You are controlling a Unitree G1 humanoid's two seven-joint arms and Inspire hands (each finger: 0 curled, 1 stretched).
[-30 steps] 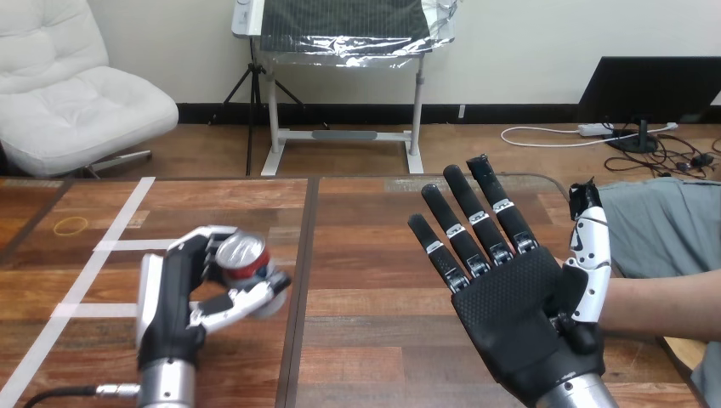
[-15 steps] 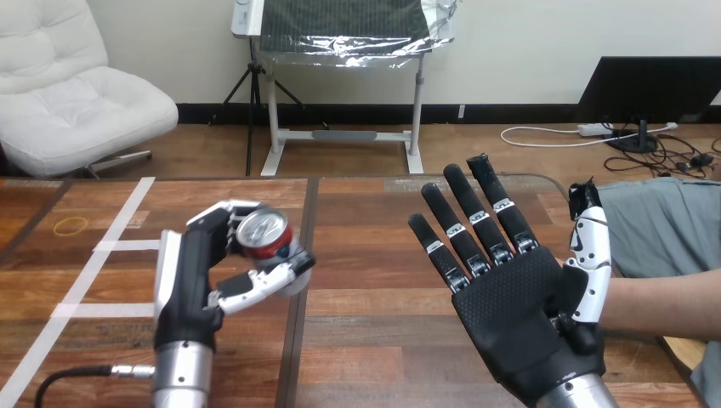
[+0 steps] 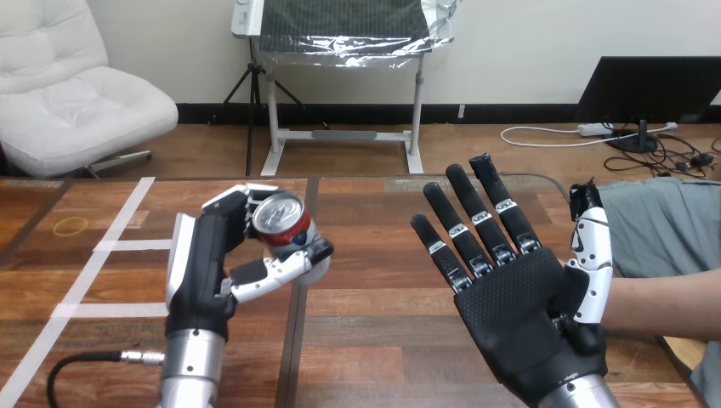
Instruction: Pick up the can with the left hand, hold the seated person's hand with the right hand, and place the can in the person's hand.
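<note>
A red can [image 3: 285, 223] with a silver top is lifted off the wooden table, tilted, with my left hand [image 3: 204, 263] shut on it, fingers behind it and thumb in front. My right hand [image 3: 519, 314] is at the right, palm facing up towards me, fingers straight and spread, thumb upright. The person's forearm [image 3: 659, 304] comes in from the right edge and ends behind my right hand's thumb. The person's hand is hidden there, so I cannot tell whether the two touch. The can is well apart from my right hand, to its left.
White tape lines [image 3: 110, 245] cross the table's left part, and a thin yellow ring [image 3: 71, 225] lies at the far left. A dark seam [image 3: 299, 280] runs down the table's middle, under the can.
My left hand has carried the can up and to the right, towards the table's middle. My right hand and the person's forearm have stayed put.
</note>
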